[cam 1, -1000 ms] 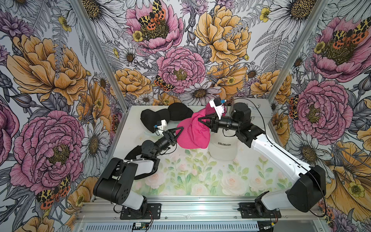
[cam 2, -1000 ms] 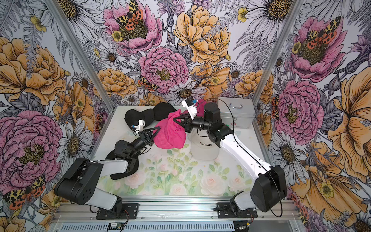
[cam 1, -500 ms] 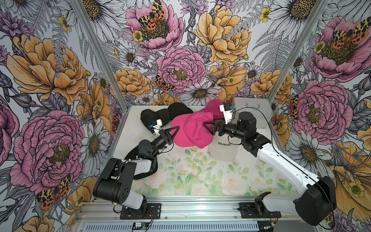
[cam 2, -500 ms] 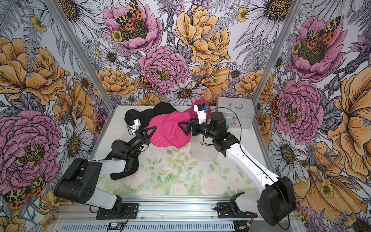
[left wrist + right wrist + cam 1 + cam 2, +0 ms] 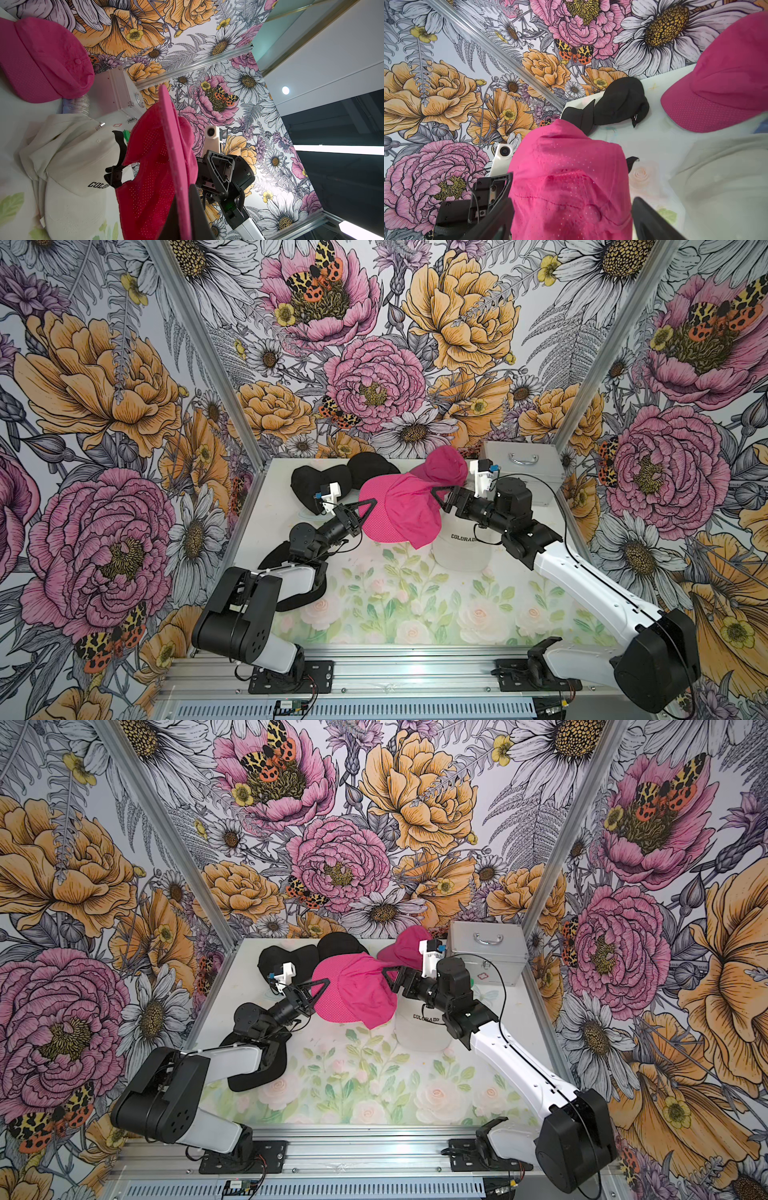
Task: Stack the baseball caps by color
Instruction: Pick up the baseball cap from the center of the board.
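Note:
A hot pink baseball cap [image 5: 399,510] [image 5: 353,990] hangs above the table between my two grippers. My left gripper [image 5: 368,508] [image 5: 182,218] is shut on its brim [image 5: 172,145]. My right gripper [image 5: 436,494] [image 5: 571,218] stands open, its fingers [image 5: 496,218] on either side of the hanging crown [image 5: 569,182] without pinching it. A second pink cap [image 5: 444,466] [image 5: 720,83] lies at the back. Below the held cap sits a cream-white cap [image 5: 461,547] [image 5: 72,166] lettered "COLORADO". Two black caps [image 5: 316,483] [image 5: 618,104] lie at the back left.
A silver metal case [image 5: 521,472] [image 5: 112,91] with a handle stands in the back right corner, a small white bottle [image 5: 76,106] beside it. Another black cap [image 5: 299,601] lies under my left arm. Flowered walls close in the table on three sides.
My right gripper has let go of the pink cap, opened and drawn back to the right. The cap now hangs by its brim from my left gripper, spread wider.

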Robot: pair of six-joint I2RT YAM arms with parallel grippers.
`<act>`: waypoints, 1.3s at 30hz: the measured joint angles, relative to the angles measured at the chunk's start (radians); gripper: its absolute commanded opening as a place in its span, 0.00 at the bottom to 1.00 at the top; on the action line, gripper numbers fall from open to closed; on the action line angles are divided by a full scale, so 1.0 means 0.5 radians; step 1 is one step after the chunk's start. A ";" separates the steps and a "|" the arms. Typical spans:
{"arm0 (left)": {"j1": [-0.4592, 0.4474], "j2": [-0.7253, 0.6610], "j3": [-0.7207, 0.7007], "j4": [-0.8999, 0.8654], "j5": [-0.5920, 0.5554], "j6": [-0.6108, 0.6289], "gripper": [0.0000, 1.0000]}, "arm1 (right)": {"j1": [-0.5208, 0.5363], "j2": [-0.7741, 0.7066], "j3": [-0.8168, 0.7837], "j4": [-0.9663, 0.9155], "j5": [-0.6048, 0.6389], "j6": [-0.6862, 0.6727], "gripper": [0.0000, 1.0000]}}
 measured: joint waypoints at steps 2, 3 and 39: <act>-0.005 0.001 0.000 -0.002 0.000 0.002 0.00 | 0.010 0.043 -0.001 -0.001 0.018 0.034 0.82; -0.007 0.001 0.000 -0.004 0.000 0.002 0.00 | 0.014 0.064 -0.001 -0.001 0.024 0.049 0.82; 0.106 0.000 -0.049 -0.029 0.058 0.009 0.00 | 0.045 -0.066 -0.134 0.332 -0.141 -0.088 0.71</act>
